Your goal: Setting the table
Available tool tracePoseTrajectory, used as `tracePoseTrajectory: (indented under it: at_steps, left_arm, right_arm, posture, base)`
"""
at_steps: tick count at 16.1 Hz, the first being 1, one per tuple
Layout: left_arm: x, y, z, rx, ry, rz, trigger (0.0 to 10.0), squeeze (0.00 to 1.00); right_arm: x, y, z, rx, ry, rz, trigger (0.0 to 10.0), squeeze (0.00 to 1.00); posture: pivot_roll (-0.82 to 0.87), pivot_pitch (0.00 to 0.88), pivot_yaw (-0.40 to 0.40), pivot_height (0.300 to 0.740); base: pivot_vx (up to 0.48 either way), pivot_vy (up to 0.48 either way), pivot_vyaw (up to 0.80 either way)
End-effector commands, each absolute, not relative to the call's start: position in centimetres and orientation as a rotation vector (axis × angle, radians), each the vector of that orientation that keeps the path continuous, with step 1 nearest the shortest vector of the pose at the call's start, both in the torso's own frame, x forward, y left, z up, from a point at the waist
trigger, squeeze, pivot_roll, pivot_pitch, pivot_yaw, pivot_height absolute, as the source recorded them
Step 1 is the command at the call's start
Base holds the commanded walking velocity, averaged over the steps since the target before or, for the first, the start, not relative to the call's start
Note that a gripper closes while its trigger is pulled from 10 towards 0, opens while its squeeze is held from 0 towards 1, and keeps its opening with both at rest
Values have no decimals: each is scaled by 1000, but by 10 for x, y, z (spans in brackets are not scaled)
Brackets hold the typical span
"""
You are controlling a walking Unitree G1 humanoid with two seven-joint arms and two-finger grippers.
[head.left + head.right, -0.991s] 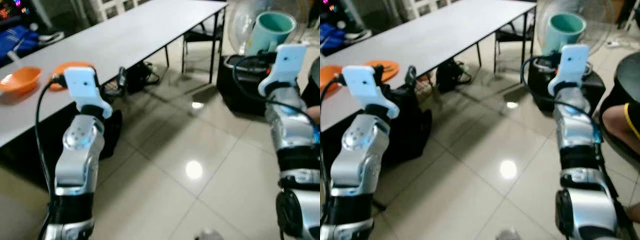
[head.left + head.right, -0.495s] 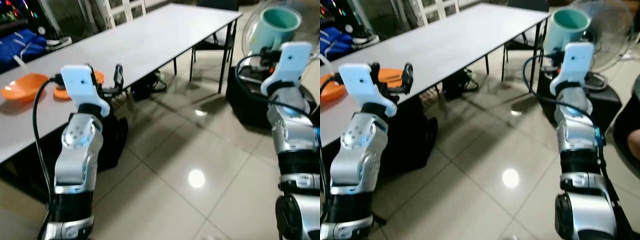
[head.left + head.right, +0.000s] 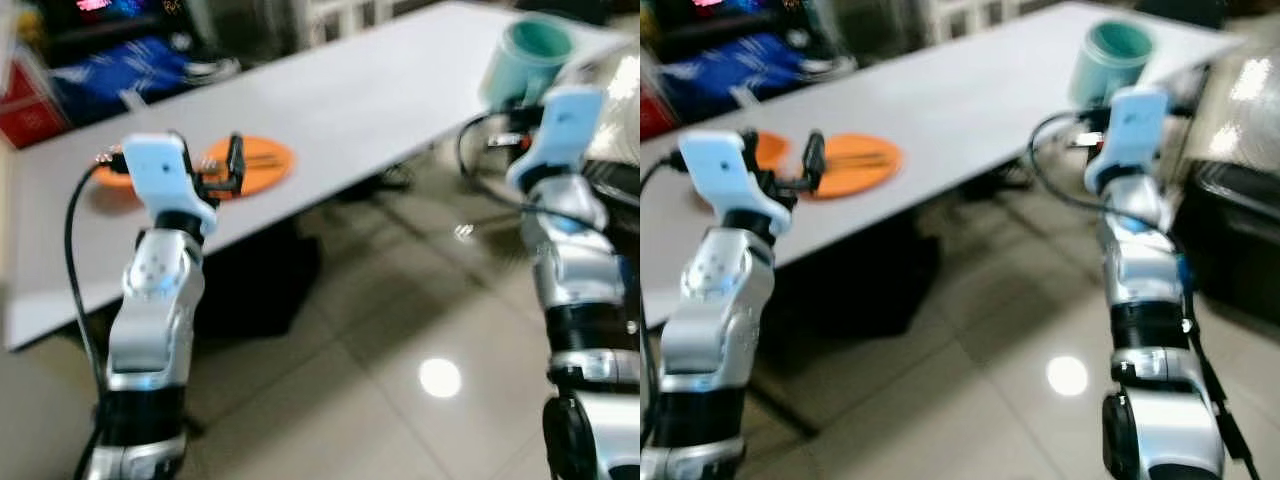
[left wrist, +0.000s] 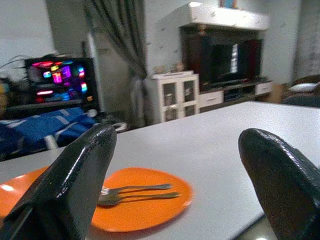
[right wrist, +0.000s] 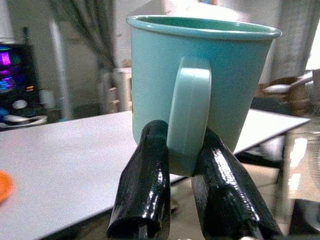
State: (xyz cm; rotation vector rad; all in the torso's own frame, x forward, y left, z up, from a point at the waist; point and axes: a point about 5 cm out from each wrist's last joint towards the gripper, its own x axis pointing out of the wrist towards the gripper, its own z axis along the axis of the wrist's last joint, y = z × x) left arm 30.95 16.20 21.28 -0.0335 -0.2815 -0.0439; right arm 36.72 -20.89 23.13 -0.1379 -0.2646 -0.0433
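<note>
Facing: you stand at the long edge of a pale grey bench [image 3: 330, 110] that runs across the head views, with glossy floor tiles [image 3: 400, 330] between you and it.
Bench: it carries an orange plate [image 3: 255, 160] near its front edge, level with your left arm, and a second orange dish [image 3: 768, 150] just beyond your left wrist, partly hidden by it.
Plate: a fork and spoon [image 4: 135, 192] lie side by side across it, seen from the left wrist camera.
Background: a blue bundle [image 3: 130, 75] and a lit screen [image 4: 55, 75] sit past the far side of the bench; both are blurred.
Left claw: your left claw [image 4: 175, 195] is spread wide with nothing between its fingers, held well above the bench and aimed at the plate.
Right claw: your right claw [image 5: 177, 175] is pinching the handle of a teal mug [image 5: 200, 75], one finger on each side.
Mug: upright, carried in the air near the right part of the bench, not resting on anything.
Progress: you look partway through; plate and cutlery are laid, while the mug has not yet been set down, probably next to the plate.
</note>
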Motion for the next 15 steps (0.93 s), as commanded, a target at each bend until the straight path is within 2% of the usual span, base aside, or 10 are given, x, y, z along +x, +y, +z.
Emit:
tracePoseTrajectory:
  at_steps: [1,4,8,10,15]
  left_arm:
    - [310,157,216,-22,-292,-50,10000,0]
    - [309,148,213,3,-278,-66,10000,0]
    - [309,144,210,17,-260,-69,10000,0]
    - [310,141,209,40,-251,-78,10000,0]
    - [309,138,206,54,-234,-97,10000,0]
  right_arm:
    - [367,-214,236,-143,-278,-53,10000,0]
    - [367,-212,236,-144,-276,-47,10000,0]
    - [367,-205,238,-146,-303,-29,10000,0]
    - [368,-205,237,-122,-299,-46,10000,0]
    - [367,-202,234,-142,-290,-40,10000,0]
  posture:
    - [-172,0,135,740]
    - [-172,0,136,740]
    - [-171,0,139,740]
    - [-170,0,139,740]
    - [-171,0,144,740]
  base:
    - [480,0,781]
    - [439,0,777]
    - [361,-313,755]
    - [324,-349,0]
    - [0,0,0]
